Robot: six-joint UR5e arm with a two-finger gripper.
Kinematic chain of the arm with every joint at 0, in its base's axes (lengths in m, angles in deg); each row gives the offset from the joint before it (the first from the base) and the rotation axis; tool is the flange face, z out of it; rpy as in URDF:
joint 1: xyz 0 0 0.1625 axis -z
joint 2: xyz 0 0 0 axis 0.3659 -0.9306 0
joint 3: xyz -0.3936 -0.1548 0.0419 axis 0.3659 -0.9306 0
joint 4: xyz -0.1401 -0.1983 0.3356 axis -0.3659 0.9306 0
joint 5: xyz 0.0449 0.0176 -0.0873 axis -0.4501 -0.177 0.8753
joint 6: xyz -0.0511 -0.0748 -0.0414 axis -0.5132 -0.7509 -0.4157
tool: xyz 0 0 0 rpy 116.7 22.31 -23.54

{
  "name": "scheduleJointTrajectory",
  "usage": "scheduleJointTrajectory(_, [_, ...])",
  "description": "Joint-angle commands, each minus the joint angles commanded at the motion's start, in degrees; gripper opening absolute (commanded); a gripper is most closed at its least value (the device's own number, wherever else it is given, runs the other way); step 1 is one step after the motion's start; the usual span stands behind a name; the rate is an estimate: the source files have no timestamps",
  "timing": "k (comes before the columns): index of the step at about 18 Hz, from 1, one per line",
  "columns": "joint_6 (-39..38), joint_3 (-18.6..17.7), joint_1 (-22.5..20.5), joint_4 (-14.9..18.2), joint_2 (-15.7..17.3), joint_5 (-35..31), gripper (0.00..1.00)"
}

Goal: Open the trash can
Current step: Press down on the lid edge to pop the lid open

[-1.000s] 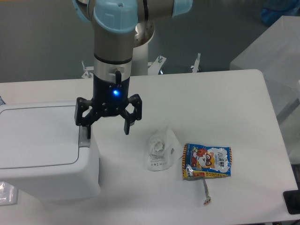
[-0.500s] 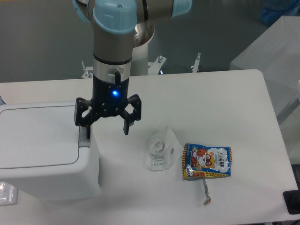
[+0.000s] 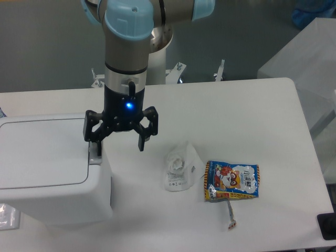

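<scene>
Camera view: gripper (image 3: 120, 143) spread wide, left finger over the trash can (image 3: 50, 168) rim's button (image 3: 94, 156).

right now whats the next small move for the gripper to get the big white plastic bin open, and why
Probably press straight down: the open gripper has one fingertip right over the small grey push button on the rim of the large white plastic trash can, whose flat lid is shut.

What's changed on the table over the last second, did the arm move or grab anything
Almost nothing. The pincer has stayed open over the right rim of the trash can, at most a hair lower, holding nothing. The lid is still shut. The crumpled wrapper and snack packet have not moved.
</scene>
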Motion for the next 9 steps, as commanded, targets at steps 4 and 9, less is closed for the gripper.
scheduleJointTrajectory(4, [0.0,-0.1,0.0,0.0,0.0,0.0,1.00])
scheduleJointTrajectory(9, [0.4,1.9,-0.1,-0.1,0.1,0.1,1.00])
